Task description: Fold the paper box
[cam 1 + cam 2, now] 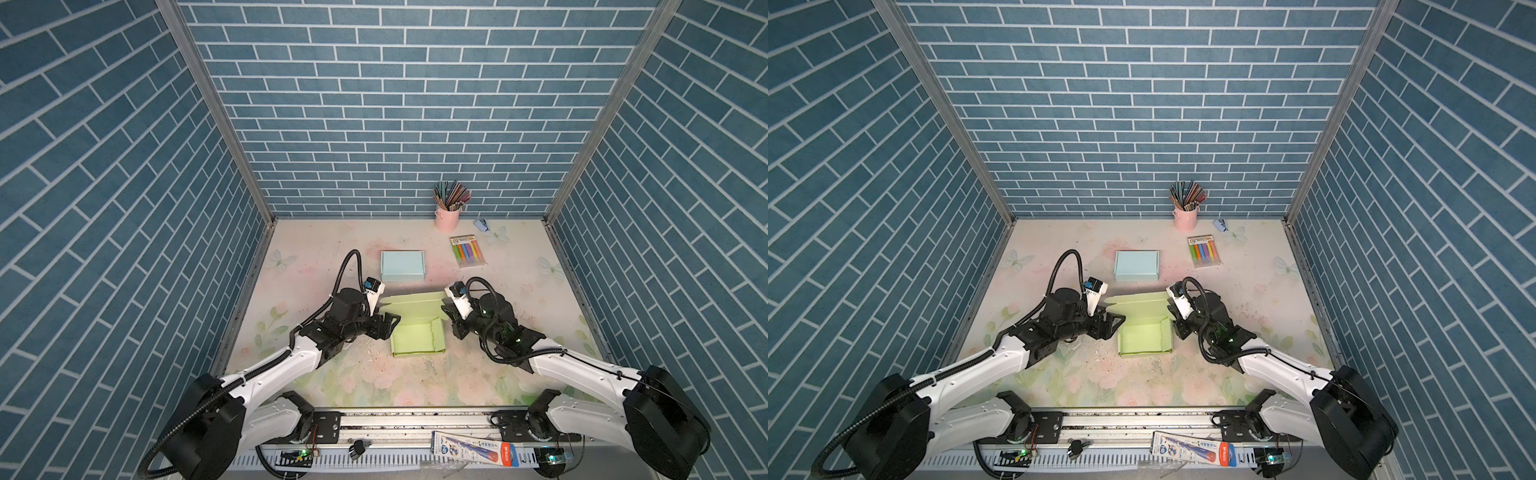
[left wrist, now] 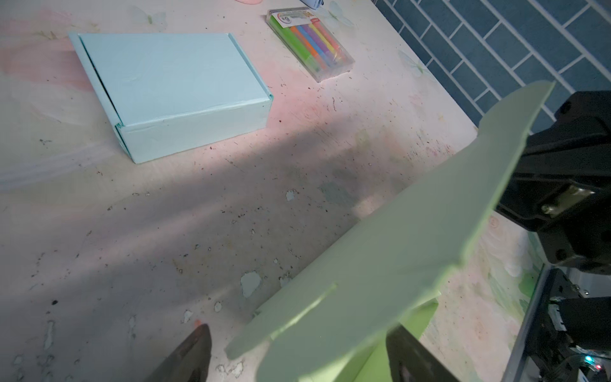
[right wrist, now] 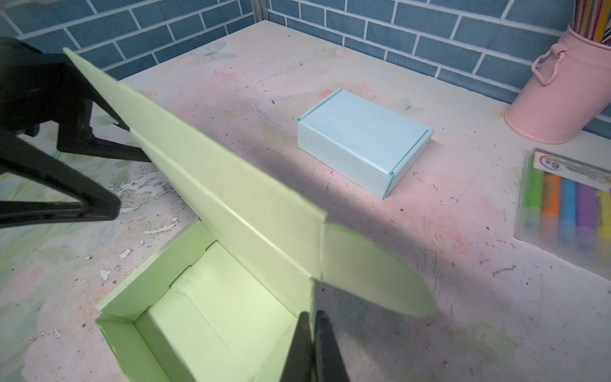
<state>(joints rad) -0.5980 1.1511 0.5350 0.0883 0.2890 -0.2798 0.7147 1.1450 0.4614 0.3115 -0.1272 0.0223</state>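
Note:
The light green paper box sits open in the middle of the table in both top views. Its lid stands raised at the far side, side flaps spread. My left gripper is open beside the box's left side. One finger is out over the table, and the lid's left flap lies between the jaws, touching neither. My right gripper is shut on the raised lid's right end.
A closed light blue box lies behind the green one. Further back on the right stand a pink bucket of pencils, a pack of coloured markers and a small blue object. Brick-pattern walls enclose the table.

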